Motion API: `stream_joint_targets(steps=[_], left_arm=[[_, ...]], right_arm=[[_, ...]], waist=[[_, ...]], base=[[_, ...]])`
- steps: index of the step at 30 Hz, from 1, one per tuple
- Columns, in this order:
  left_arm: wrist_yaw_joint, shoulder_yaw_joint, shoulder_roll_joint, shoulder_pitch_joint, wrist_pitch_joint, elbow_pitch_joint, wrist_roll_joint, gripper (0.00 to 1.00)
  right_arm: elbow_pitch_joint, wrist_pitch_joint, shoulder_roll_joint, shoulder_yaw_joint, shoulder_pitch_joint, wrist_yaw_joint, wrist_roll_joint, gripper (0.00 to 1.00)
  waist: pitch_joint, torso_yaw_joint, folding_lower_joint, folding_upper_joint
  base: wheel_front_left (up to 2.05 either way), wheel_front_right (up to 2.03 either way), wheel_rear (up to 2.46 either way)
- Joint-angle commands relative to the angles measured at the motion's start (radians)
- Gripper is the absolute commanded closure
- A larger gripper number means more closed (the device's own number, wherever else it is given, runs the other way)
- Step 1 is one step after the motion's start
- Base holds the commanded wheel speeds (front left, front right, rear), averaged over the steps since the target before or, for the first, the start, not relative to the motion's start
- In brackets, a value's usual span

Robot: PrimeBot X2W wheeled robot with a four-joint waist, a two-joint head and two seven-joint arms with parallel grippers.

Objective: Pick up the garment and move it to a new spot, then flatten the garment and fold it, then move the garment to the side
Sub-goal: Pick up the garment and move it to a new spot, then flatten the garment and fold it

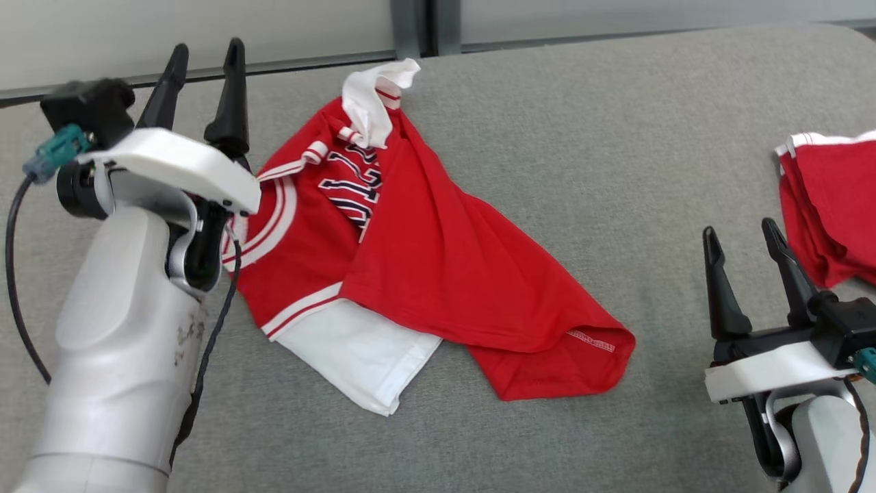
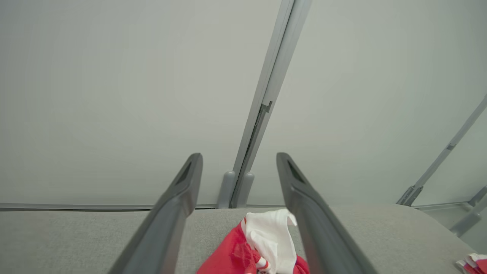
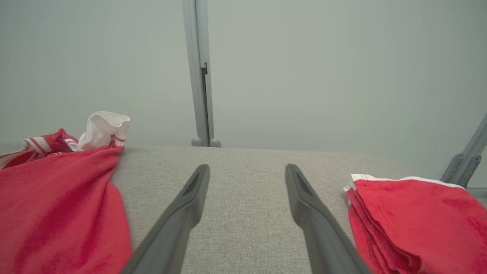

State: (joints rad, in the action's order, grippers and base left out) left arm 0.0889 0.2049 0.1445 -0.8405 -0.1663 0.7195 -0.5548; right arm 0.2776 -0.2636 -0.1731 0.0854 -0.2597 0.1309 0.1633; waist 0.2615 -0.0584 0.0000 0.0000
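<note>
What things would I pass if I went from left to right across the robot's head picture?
Left end effector with its fingers apart → crumpled red and white garment → bare grey table → right end effector, also open → folded red clothes at the right edge.

Red jersey (image 1: 438, 274), white sleeves, striped trim, dark lettering; crumpled, folded over itself; lies on desk (image 1: 616, 137); one white sleeve bunched upward.

Red garment (image 1: 438, 267) with white sleeves and striped trim, grey cloth surface (image 1: 616, 171), red folded stack (image 1: 831, 205)
</note>
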Motion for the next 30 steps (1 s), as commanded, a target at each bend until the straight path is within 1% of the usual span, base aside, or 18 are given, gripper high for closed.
stream_joint_targets(steps=[1,4,8,9,10,11,13,14,16,19,22,25,27,30], left_arm=[[0.007,-0.005,0.012,0.036,-0.020,-0.015,-0.002,0.00],[0.010,0.009,0.013,0.130,-0.055,-0.055,0.013,0.00],[-0.010,0.025,0.004,0.267,-0.084,-0.137,0.042,0.00],[-0.023,0.027,-0.005,0.338,-0.092,-0.184,0.055,0.00],[-0.020,0.031,-0.016,0.375,-0.094,-0.207,0.053,0.00],[-0.020,0.031,-0.016,0.375,-0.094,-0.207,0.053,0.00],[0.008,0.030,-0.040,0.450,-0.097,-0.252,0.005,0.00],[0.012,0.018,-0.040,0.480,-0.098,-0.270,-0.001,0.00],[0.017,0.007,-0.037,0.533,-0.099,-0.315,0.030,0.00],[0.020,-0.028,-0.063,0.618,-0.098,-0.363,0.053,0.00],[0.014,-0.061,-0.077,0.661,-0.098,-0.389,0.064,0.00],[0.021,-0.055,-0.085,0.677,-0.098,-0.393,0.086,0.00],[0.023,-0.056,-0.087,0.666,-0.098,-0.394,0.095,0.00],[0.024,-0.068,-0.091,0.648,-0.098,-0.390,0.079,0.00]], right_arm=[[0.002,-0.001,-0.011,0.000,0.018,0.000,-0.001,0.00],[0.019,-0.001,-0.030,0.001,0.040,0.000,0.003,0.00],[0.021,-0.001,-0.039,0.009,0.064,0.000,0.009,0.00],[0.017,-0.001,-0.044,0.016,0.078,0.000,0.011,0.00],[0.017,-0.001,-0.044,0.018,0.084,0.000,0.012,0.00],[0.017,-0.001,-0.044,0.018,0.084,0.000,0.012,0.00],[0.018,-0.001,-0.037,0.025,0.096,0.000,0.016,0.00],[0.022,-0.001,-0.035,0.030,0.103,0.000,0.020,0.00],[0.028,-0.001,-0.031,0.037,0.114,0.000,0.019,0.00],[0.032,-0.001,-0.025,0.046,0.128,0.000,0.018,0.00],[0.033,-0.001,-0.026,0.060,0.129,0.000,0.011,0.00],[0.023,-0.001,-0.025,0.089,0.113,0.000,0.005,0.00],[0.015,-0.001,-0.020,0.127,0.103,0.000,-0.003,0.00],[0.014,0.005,-0.013,0.206,0.077,0.000,-0.012,0.00]], waist=[[-0.059,0.066,0.0000,0.0000],[-0.094,0.111,0.0000,0.0000],[-0.132,0.163,0.0000,0.0000],[-0.149,0.183,0.0000,0.0000],[-0.158,0.192,0.0000,0.0000],[-0.158,0.192,0.0000,0.0000],[-0.173,0.205,0.0000,0.0000],[-0.180,0.211,0.0000,0.0000],[-0.189,0.221,0.0000,0.0000],[-0.197,0.229,0.0000,0.0000],[-0.198,0.236,0.0000,0.0000],[-0.195,0.249,0.0000,0.0000],[-0.190,0.260,0.0000,0.0000],[-0.179,0.280,0.0000,0.0000]], base=[[0.00,0.00,0.00],[0.00,0.00,0.00],[0.00,0.00,0.00],[0.00,0.00,0.00],[0.00,0.00,0.00],[0.00,0.00,0.00],[0.00,0.00,0.00],[0.00,0.00,0.00],[0.00,0.00,0.00],[0.00,0.00,0.00],[0.00,0.00,0.00],[0.00,0.00,0.00],[0.00,0.00,0.00],[0.00,0.00,0.00]])
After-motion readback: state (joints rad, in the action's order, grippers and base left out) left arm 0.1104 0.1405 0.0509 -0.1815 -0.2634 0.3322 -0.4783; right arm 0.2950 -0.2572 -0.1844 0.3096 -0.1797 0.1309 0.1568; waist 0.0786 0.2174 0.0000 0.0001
